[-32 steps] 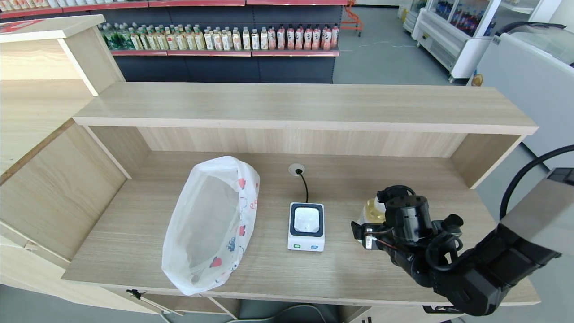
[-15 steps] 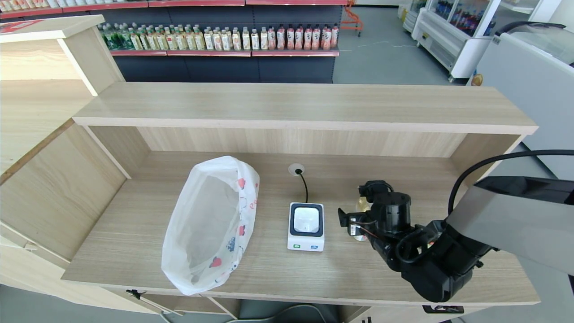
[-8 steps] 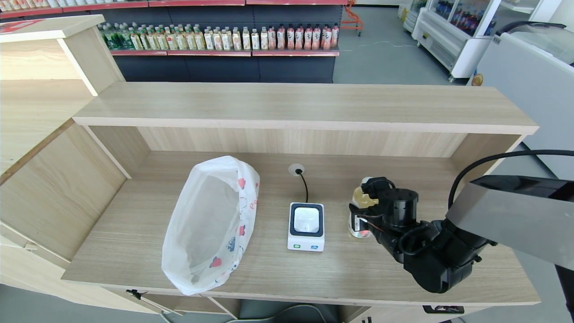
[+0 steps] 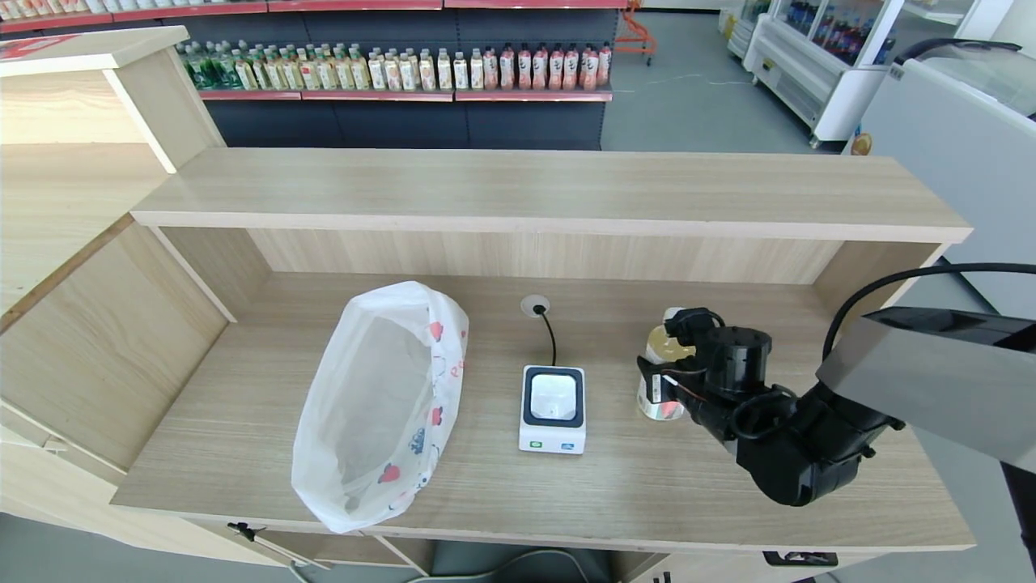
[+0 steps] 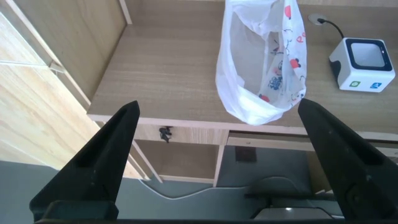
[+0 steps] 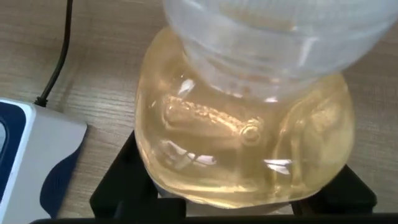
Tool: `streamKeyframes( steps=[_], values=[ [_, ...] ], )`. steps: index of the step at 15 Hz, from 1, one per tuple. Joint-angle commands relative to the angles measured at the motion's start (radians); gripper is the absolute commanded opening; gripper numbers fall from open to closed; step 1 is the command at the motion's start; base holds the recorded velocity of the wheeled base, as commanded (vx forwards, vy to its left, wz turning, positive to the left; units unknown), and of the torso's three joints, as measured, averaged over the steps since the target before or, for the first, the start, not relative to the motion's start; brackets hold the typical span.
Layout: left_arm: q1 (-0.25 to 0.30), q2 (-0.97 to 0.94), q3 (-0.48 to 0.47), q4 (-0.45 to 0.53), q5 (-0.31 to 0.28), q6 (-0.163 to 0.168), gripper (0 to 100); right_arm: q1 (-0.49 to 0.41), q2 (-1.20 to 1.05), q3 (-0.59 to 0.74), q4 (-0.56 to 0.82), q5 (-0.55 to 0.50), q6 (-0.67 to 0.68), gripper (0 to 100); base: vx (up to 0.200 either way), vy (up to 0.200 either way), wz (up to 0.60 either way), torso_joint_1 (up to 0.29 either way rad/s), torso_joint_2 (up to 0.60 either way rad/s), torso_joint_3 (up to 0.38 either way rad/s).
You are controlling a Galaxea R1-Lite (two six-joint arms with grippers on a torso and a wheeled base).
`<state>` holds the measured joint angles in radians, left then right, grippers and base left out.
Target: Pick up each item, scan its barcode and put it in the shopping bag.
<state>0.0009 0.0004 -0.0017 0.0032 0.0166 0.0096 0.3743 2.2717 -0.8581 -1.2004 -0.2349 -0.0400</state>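
Item: bottle (image 4: 665, 350) of pale liquid, clenched in right tool (image 4: 662, 385) beside scanner (image 4: 553, 407) (scan step pending); next, likely present barcode to it.

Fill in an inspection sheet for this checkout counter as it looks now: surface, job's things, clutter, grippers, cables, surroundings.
Surface: wooden counter with a raised ledge behind it.
Job's things: bottle of yellowish drink, upright, to the right of the scanner; white shopping bag lies open to the left of the scanner.
Clutter: nothing seen.
Grippers: right gripper shut on the bottle; left gripper open, holding nothing, in front of the counter's near edge.
Cables: black cable runs from the scanner to a hole in the counter.
Surroundings: shop shelves of drinks behind; freezers to the right.
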Motion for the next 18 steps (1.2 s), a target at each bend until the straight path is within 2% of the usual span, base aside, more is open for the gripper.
streamKeyframes(
  steps=[1, 3, 6, 8, 9, 10, 11, 13, 15, 18],
  values=[
    [0.001, 0.000, 0.000, 0.000, 0.000, 0.000, 100, -0.008, -0.136, 0.022, 0.016, 0.091, 0.054, 0, 0.000, 0.000, 0.00, 0.000, 0.00, 0.000],
    [0.001, 0.000, 0.000, 0.000, 0.000, 0.000, 100, -0.061, -0.317, 0.056, 0.137, 0.289, 0.123, 0, 0.000, 0.000, 0.00, 0.000, 0.00, 0.000],
    [0.001, 0.000, 0.000, 0.000, 0.000, 0.000, 100, -0.161, -0.555, 0.090, 0.298, 0.718, 0.218, 0, 0.000, 0.000, 0.00, 0.000, 0.00, 0.000],
    [0.001, 0.000, 0.000, 0.000, 0.000, 0.000, 100, -0.187, -0.658, 0.123, 0.331, 0.944, 0.252, 0, 0.000, 0.000, 0.00, 0.000, 0.00, 0.000],
    [0.001, 0.000, 0.000, 0.000, 0.000, 0.001, 100, -0.187, -0.679, 0.136, 0.335, 0.987, 0.262, 0, 0.000, 0.000, 0.00, 0.000, 0.00, 0.000],
    [0.001, 0.000, 0.000, 0.000, 0.000, 0.000, 100, -0.179, -0.742, 0.188, 0.337, 1.109, 0.269, 0, 0.000, 0.000, 0.00, 0.000, 0.00, 0.000],
    [0.001, 0.000, 0.000, 0.000, 0.000, 0.000, 100, -0.161, -0.782, 0.231, 0.337, 1.174, 0.269, 0, 0.000, 0.000, 0.00, 0.000, 0.00, 0.000],
    [0.001, 0.000, 0.000, 0.000, 0.000, 0.001, 100, -0.120, -0.837, 0.292, 0.338, 1.237, 0.269, 0, 0.000, 0.000, 0.00, 0.000, 0.00, 0.000],
    [0.001, 0.000, 0.002, 0.000, 0.000, 0.001, 100, -0.074, -0.853, 0.329, 0.340, 1.250, 0.264, 0, 0.000, 0.000, 0.00, 0.000, 0.00, 0.000],
    [0.001, 0.000, 0.000, 0.000, 0.000, 0.001, 100, -0.066, -0.817, 0.344, 0.341, 1.250, 0.242, 0, 0.000, 0.000, 0.00, 0.000, 0.00, 0.000]
  ],
)
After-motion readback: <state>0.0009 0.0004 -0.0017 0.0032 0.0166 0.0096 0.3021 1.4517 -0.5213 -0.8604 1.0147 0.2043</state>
